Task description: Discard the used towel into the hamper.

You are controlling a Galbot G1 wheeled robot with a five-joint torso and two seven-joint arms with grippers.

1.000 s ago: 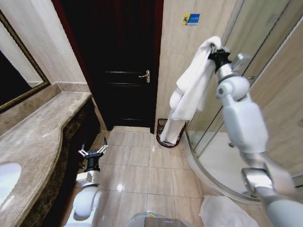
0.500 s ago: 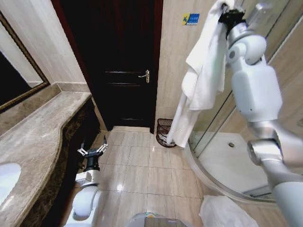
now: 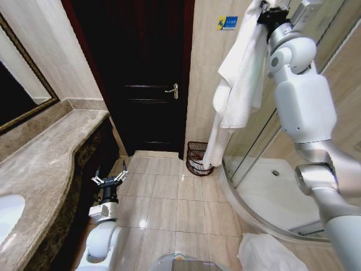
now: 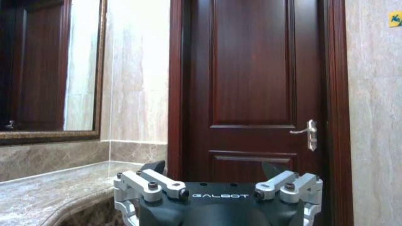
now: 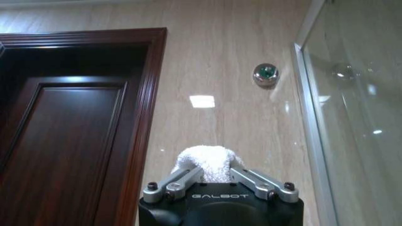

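A long white towel (image 3: 237,84) hangs from my right gripper (image 3: 265,7), which is raised high near the tiled wall and shut on the towel's top end. The towel's bunched top (image 5: 206,162) sits between the fingers in the right wrist view. Its lower end dangles in front of the hamper (image 3: 197,158), a small dark woven basket on the floor in the corner beside the door. My left gripper (image 3: 109,180) is low by the vanity, open and holding nothing; the left wrist view shows it (image 4: 217,181) facing the door.
A dark wooden door (image 3: 144,84) stands straight ahead. The marble vanity counter (image 3: 45,169) runs along the left. A curved glass shower enclosure (image 3: 271,186) is at the right. Another white cloth (image 3: 268,254) lies on the tiled floor at lower right.
My right arm has lifted the towel higher; its lower end rose from the hamper's mouth and now hangs in front of it. The left arm stayed still.
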